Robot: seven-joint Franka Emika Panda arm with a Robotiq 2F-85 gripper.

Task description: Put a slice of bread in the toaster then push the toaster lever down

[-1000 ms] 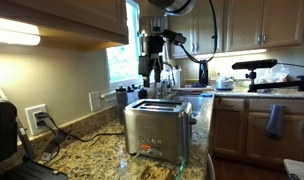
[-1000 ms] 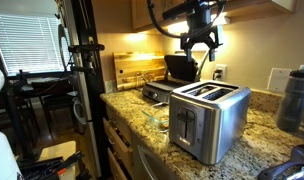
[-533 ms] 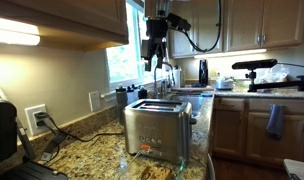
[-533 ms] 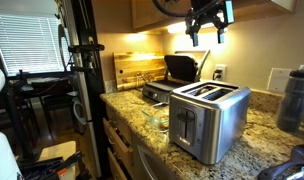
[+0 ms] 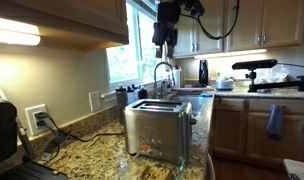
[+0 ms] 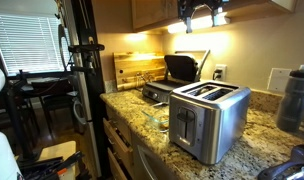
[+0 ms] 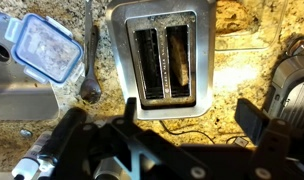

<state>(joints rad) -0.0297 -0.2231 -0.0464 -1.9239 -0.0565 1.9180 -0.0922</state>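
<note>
- Granite counter [image 7: 232,60] spreads beneath; toaster [image 7: 164,55] sits near its front edge, roughly straight below the gripper [image 5: 164,45].
- Bread [image 7: 178,62] stands in the slot on the right in the wrist view.
- Gripper hangs high, fingers spread, holding nothing.
- Lever [image 5: 192,118] seems to jut from the end facing the front edge, so the push likely means descending just off that end.

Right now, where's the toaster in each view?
Exterior view: toaster lower centre, broad side facing the camera.
Exterior view: toaster lower right, seen at an angle.
Wrist view: toaster top centre, seen from above, slots showing.
Shared landmark: granite countertop under it.
</note>
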